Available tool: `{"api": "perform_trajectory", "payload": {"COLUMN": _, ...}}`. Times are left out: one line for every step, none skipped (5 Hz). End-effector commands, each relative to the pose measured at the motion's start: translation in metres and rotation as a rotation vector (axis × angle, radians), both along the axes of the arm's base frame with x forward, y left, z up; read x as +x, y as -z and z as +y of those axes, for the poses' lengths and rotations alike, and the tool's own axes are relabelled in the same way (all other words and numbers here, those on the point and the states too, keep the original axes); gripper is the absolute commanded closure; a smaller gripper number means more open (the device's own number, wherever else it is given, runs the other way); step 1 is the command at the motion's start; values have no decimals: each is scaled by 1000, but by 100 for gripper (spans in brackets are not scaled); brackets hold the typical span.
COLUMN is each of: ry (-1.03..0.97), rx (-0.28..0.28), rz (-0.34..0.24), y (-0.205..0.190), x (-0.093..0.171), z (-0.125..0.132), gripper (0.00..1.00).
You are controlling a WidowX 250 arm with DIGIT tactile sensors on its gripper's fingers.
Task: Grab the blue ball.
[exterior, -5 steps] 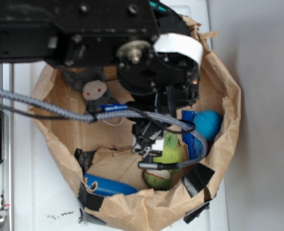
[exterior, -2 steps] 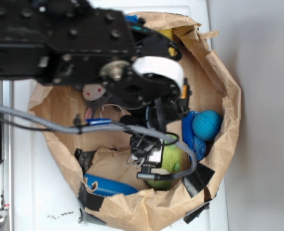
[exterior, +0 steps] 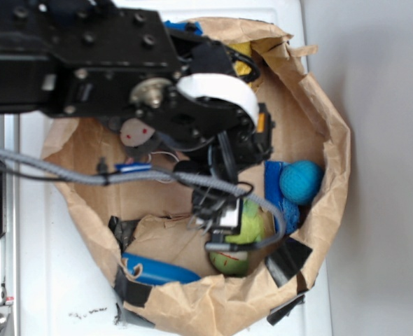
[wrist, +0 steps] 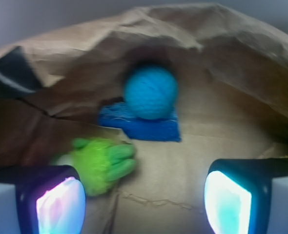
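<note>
Both pincer (wrist: 144, 195) fingers (wrist: 53, 202) spread wide, empty, before the blue ball (wrist: 150, 92).

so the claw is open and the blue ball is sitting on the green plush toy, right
Not quite. The claw is open, but the blue ball sits on the dark blue cloth, not on the green plush toy. The toy lies apart from the ball, nearer the claw. The wrist view shows this.
</note>
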State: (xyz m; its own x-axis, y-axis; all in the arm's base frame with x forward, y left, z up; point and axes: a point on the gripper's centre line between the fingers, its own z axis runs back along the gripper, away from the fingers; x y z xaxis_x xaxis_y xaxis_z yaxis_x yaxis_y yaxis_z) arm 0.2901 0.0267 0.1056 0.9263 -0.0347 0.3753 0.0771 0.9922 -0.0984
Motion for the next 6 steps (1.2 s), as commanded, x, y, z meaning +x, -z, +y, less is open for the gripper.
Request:
{"api": "perform_trajectory", "payload": {"ry": -59, "rx": 20, "rz": -44, "y": -8, "x": 32, "z": 12, "gripper": 0}}
{"api": "perform_trajectory", "payload": {"ry": -23, "rx": -6, "rz": -50, "y": -5, "x": 36, "z": 7, "gripper": 0}}
{"api": "perform_trajectory", "payload": {"ry": 17, "rx": -38, "rz": -49, "y": -2, "x": 39, "z": -2, "gripper": 0}}
{"api": "perform_trajectory", "payload": {"ry": 29, "rx": -25, "rz": -52, "y": 1, "x": 44, "z": -9, "gripper": 0}}
{"api": "perform_trajectory", "payload": {"ry": 12, "rx": -9, "rz": -68, "y": -1, "x": 49, "z": -10, "gripper": 0}}
{"api": "perform_trajectory", "payload": {"ry": 5, "rx": -5, "rz": -83, "y": -3, "x": 54, "z": -14, "gripper": 0}}
